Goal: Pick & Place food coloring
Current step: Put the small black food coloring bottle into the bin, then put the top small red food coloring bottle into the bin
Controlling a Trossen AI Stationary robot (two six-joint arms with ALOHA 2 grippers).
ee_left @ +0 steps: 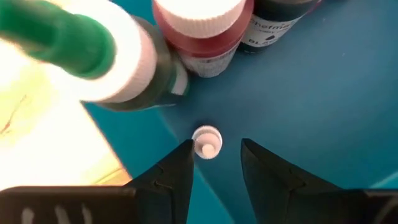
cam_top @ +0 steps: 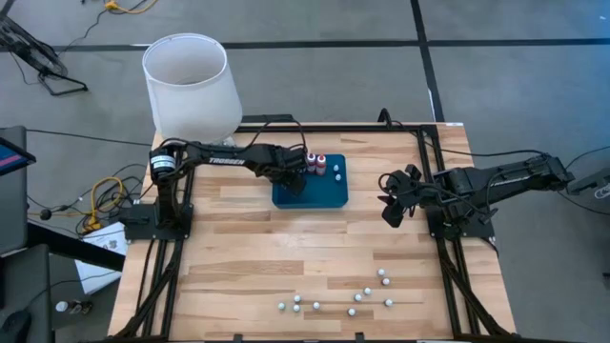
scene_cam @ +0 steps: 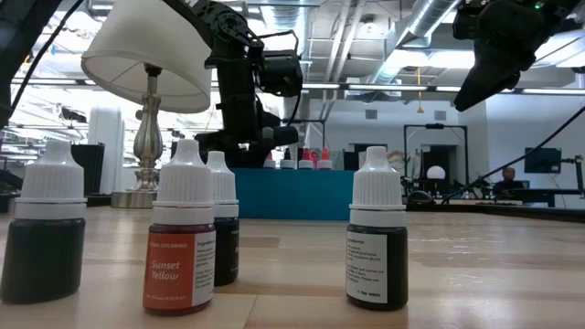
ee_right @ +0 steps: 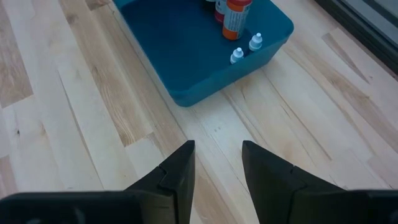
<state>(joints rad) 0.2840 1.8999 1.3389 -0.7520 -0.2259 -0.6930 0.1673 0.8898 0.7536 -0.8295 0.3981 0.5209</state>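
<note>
A dark teal tray (cam_top: 324,195) lies mid-table. My left gripper (cam_top: 297,179) hangs over its left part, pointing steeply down, open. In the left wrist view a tiny white-capped food coloring bottle (ee_left: 206,142) stands upright on the tray (ee_left: 311,93) just past the fingertips of my left gripper (ee_left: 216,149), in line with the gap and nearer one finger. A green-tipped bottle (ee_left: 118,68), a red bottle (ee_left: 202,31) and a dark labelled one (ee_left: 273,18) stand beyond it. My right gripper (cam_top: 391,205) hovers open right of the tray, holding nothing.
Several small white-capped bottles (cam_top: 353,297) stand scattered near the table's front edge; the low view shows an orange one (scene_cam: 180,265) and dark ones (scene_cam: 377,265) up close. A white-shaded lamp (cam_top: 191,86) stands at the far left corner. Bare wood (cam_top: 248,238) lies between tray and bottles.
</note>
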